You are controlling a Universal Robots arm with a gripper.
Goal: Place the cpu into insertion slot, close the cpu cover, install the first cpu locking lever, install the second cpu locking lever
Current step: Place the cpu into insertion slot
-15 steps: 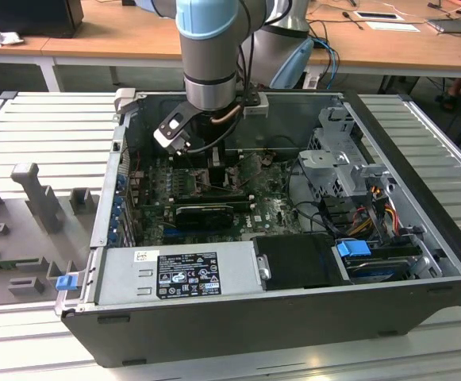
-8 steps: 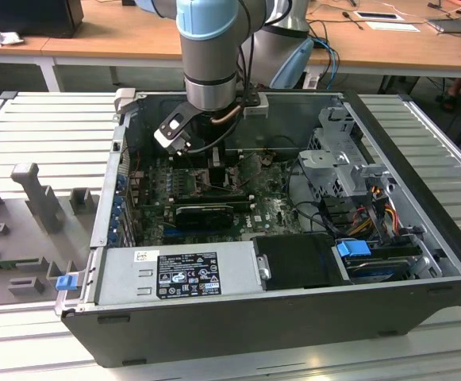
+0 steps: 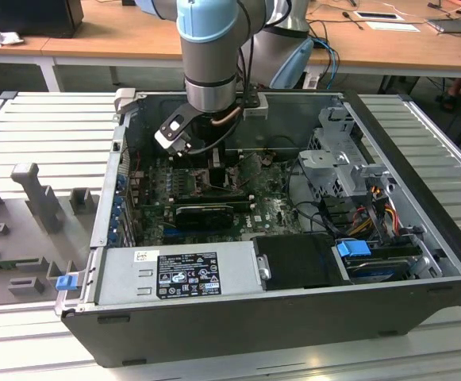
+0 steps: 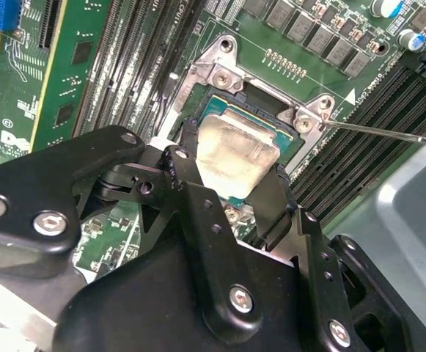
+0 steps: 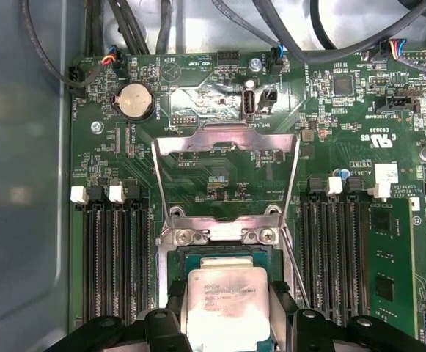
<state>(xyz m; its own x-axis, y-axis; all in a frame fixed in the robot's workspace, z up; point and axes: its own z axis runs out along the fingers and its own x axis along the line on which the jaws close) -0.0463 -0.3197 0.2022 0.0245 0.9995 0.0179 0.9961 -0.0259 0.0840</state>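
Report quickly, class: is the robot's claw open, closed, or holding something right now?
Claw: closed on the cpu, with the cpu cover open.

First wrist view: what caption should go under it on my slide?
The robot's hand holds the chip over its socket on the green board, with the metal cover flipped open.

Pincer (image 3: 217, 165) inside open computer case (image 3: 254, 325)
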